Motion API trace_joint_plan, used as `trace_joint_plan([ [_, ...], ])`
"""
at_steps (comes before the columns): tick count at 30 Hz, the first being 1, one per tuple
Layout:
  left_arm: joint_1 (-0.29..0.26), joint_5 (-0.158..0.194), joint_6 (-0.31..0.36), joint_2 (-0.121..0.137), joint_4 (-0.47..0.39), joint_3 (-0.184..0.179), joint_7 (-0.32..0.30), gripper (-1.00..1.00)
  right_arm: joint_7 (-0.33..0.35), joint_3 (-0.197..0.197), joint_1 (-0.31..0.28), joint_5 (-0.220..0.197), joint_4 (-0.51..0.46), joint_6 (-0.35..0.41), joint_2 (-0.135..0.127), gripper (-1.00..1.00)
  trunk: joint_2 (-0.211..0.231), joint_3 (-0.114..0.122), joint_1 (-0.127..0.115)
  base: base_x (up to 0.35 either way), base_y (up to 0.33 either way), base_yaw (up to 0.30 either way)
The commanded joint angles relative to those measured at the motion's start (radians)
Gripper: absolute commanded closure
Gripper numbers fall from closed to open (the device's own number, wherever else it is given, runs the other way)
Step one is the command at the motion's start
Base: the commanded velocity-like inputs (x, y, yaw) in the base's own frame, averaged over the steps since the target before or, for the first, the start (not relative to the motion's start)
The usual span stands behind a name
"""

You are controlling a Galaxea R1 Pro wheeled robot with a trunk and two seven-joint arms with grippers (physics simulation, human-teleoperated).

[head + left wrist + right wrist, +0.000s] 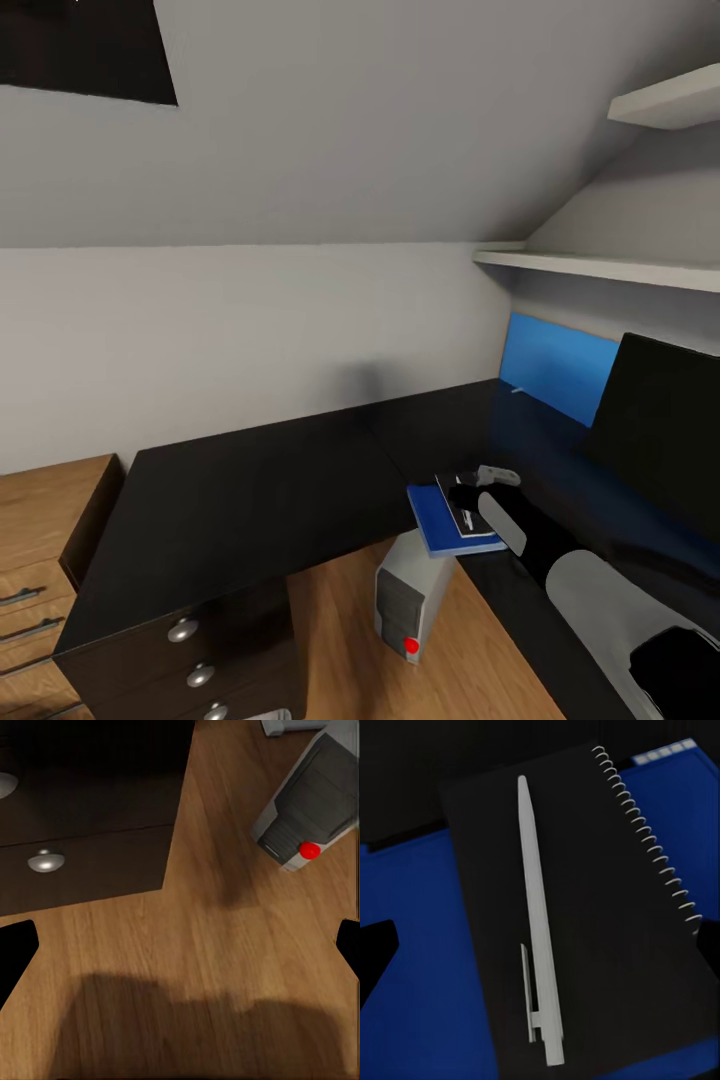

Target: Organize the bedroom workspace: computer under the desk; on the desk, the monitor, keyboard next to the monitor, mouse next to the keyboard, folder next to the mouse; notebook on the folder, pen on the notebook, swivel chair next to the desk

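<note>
The blue folder [440,525] lies on the glossy black desk [250,480], at its inner edge. A dark spiral notebook [607,907] rests on the folder [420,967], and a pale grey pen [538,930] lies free on the notebook. My right gripper [540,945] hovers open just above the pen, its jaws on either side. In the head view that gripper [462,497] covers part of the notebook [466,520]. The silver-grey computer [408,600] stands on the floor under the desk. The monitor [660,420] stands at the right. My left gripper [180,945] is open above the floor near the computer [311,802].
The black drawer unit [190,640] with silver knobs [45,860] stands under the desk's left part. A light-wood dresser [40,540] is further left. White shelves [600,265] hang above the monitor, and a blue panel [555,370] lines the wall behind it.
</note>
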Motion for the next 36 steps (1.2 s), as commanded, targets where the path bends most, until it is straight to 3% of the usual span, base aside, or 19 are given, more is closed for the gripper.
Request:
trace_joint_plan([
  [1,0.000,0.006,0.003,0.001,-0.002,-0.006,0.007,-1.00,-0.009,0.008,-0.001,-0.010,-0.005,0.001,-0.002,-1.00,0.007,0.002,-0.004,0.000,0.000,0.000],
  [16,0.000,0.008,0.006,-0.001,0.082,-0.009,0.010,-1.00,-0.011,0.005,0.001,-0.010,-0.111,-0.007,-0.004,-1.00,0.112,0.049,-0.061,0.000,0.000,0.000],
  [25,0.000,0.008,0.006,0.000,0.115,-0.006,0.012,-1.00,-0.027,0.004,0.021,-0.012,-0.286,0.001,-0.009,-1.00,0.175,0.077,-0.096,0.000,0.000,0.000],
  [29,0.000,0.007,0.005,0.001,0.116,-0.005,0.011,-1.00,-0.041,0.004,0.053,-0.019,-0.379,0.023,-0.009,-1.00,0.175,0.077,-0.096,0.000,0.000,0.000],
  [36,0.000,0.007,0.005,0.002,0.117,-0.003,0.009,-1.00,-0.044,0.005,0.063,-0.023,-0.415,0.051,-0.007,-1.00,0.175,0.077,-0.096,-0.002,0.000,0.000],
])
